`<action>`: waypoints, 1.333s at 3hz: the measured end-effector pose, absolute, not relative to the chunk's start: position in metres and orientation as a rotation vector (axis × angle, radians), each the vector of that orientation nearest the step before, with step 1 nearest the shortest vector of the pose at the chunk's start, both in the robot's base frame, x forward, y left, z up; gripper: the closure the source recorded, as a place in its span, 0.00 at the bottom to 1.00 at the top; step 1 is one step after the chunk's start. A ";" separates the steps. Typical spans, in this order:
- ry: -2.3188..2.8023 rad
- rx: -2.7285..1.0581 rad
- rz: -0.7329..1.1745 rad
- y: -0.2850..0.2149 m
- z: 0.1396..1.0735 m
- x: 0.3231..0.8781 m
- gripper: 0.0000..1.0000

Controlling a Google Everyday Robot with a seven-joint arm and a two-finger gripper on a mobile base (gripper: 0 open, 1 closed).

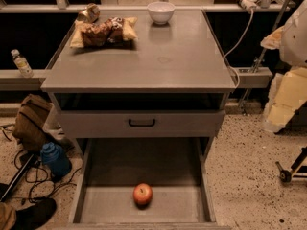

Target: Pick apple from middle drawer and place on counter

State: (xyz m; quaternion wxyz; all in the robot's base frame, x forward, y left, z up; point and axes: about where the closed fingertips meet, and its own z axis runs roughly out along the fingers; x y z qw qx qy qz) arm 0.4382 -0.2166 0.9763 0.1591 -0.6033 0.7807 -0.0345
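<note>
A: Where is the apple [142,194]?

B: In the open drawer [110,207], which is pulled out below the counter [144,63]. It sits on the drawer's flat floor, toward the front and about midway between the side walls, touching neither.

A: And the gripper [285,102]?

B: Off the counter's right front corner, at the right edge of the view, a pale, blocky shape. It is well apart from the apple and holds nothing that I can see. Whether it is released or clenched I cannot tell.

A: What lies on the counter itself?

B: A white bowl [160,12] stands upright at the back edge, right of centre. A crumpled snack bag [103,31] lies at the back left, with a can [88,12] tipped on its side just behind it. A faint ring mark [164,60] shows near the middle.

A: Anything between the counter and the drawer?

B: A dark open gap right under the counter, then a closed drawer front [91,124] with a black handle [142,122].

A: And around the counter?

B: To its left, a small bottle [21,63] stands on a ledge. Lower down on the floor are a brown bag [31,121] and a blue jug [55,159].
</note>
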 end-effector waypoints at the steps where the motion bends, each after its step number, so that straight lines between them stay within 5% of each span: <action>1: 2.232 -1.725 -0.099 -0.217 0.976 0.438 0.00; 4: 2.172 -1.646 0.193 -0.140 0.828 0.483 0.00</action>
